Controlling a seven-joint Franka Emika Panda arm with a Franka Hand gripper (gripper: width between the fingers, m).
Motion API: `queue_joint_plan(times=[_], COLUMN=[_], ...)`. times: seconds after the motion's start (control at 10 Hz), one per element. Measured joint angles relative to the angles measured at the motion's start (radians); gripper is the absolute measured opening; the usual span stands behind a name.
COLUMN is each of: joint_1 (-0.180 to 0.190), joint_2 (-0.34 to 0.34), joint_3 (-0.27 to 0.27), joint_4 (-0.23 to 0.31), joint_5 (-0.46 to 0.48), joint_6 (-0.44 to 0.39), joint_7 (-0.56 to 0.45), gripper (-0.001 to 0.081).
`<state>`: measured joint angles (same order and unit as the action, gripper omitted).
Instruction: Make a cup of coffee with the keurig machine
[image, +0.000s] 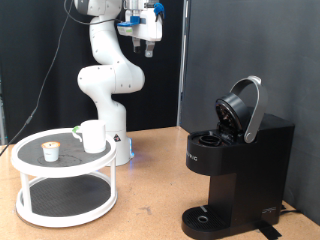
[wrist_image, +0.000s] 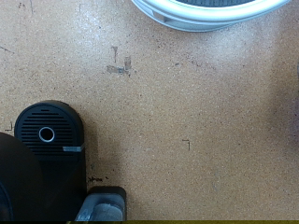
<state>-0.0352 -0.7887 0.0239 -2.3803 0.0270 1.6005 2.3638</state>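
Cup and open keurig machine

The white cup (image: 93, 136) is set upright far below the end effector (image: 146, 45); the black keurig machine (image: 240, 165) is seen lid-raised.

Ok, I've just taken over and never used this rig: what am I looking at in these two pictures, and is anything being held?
The exterior view, from a camera off the arm, shows a white robot arm with its gripper raised high near the top, above everything and touching nothing. On the exterior view's left, a round white two-tier stand carries the cup and a small coffee pod. On the right stands the keurig machine, lid open. The wrist view looks straight down from the hand: brown tabletop, the machine's round drip base, the stand's rim at one edge. No fingers show there, and nothing is visibly held.
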Motion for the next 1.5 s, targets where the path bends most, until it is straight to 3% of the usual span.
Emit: queue_joint_plan(times=[0.2, 0.4, 0.8, 1.2, 1.5], joint_1=[-0.004, -0.023, -0.073, -0.083, -0.102], joint_2=[0.000, -0.001, -0.001, -0.001, 0.006], joint_3=[-0.015, -0.069, -0.171, -0.192, -0.255], joint_4=[0.000, 0.003, 0.015, 0.011, 0.009], joint_5=[0.000, -0.009, -0.124, -0.133, -0.190], joint_6=[0.000, 0.000, -0.026, -0.022, -0.013], joint_7=[-0.002, -0.039, -0.160, -0.190, -0.253], gripper=[0.0735, 0.0735, 0.0735, 0.0735, 0.0735])
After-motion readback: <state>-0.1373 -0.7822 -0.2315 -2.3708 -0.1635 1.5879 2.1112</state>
